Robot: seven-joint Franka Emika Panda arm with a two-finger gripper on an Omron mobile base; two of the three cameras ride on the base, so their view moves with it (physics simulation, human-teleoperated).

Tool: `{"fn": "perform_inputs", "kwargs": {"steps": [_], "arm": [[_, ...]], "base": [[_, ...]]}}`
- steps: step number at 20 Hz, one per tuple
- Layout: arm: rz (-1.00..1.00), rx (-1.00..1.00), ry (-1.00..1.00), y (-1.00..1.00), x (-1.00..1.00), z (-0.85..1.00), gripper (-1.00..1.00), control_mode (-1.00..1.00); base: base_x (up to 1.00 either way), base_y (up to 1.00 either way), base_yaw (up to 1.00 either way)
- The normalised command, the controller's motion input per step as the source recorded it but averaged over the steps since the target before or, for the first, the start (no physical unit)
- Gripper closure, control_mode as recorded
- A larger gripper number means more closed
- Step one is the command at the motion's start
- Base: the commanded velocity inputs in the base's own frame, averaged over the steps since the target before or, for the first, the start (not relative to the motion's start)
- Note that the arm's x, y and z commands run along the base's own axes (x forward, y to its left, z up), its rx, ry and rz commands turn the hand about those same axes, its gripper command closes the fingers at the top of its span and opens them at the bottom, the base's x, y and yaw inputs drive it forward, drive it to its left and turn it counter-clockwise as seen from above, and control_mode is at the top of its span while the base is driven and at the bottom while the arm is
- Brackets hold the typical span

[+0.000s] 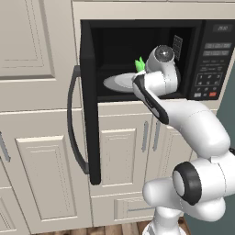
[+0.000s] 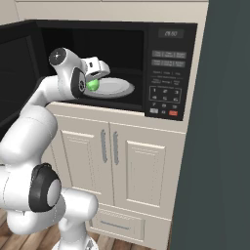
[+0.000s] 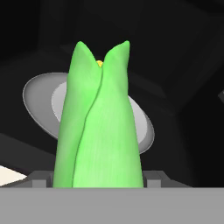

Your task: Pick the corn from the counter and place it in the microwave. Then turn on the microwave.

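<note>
The microwave (image 1: 211, 64) (image 2: 168, 73) stands open, its door (image 1: 89, 114) swung out to the left. My gripper (image 2: 95, 78) (image 3: 98, 179) reaches into the cavity and is shut on the corn (image 1: 140, 64) (image 2: 93, 84) (image 3: 100, 127), a bright green husked cob. The cob's pointed tips face inward, above the near edge of the grey round plate (image 1: 119, 82) (image 2: 114, 88) (image 3: 39, 100). In the hand view the cob rises between my two finger tips and hides much of the plate. The counter is out of view.
The door's long curved handle (image 1: 73, 124) juts out to the left. The keypad with its red button (image 1: 212, 94) (image 2: 173, 113) sits right of the cavity. Cream cabinet doors (image 2: 132, 171) lie below, and a dark wall (image 2: 219, 146) closes the right side.
</note>
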Motion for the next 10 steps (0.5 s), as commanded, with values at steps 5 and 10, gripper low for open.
{"fn": "perform_inputs", "kwargs": {"steps": [5, 10], "arm": [[0.00, 0.00, 0.00, 0.00, 0.09, -0.04, 1.00, -1.00], [0.00, 0.00, 0.00, 0.00, 0.11, -0.02, 1.00, -1.00]], "base": [[0.00, 0.00, 0.00], [0.00, 0.00, 0.00]]}}
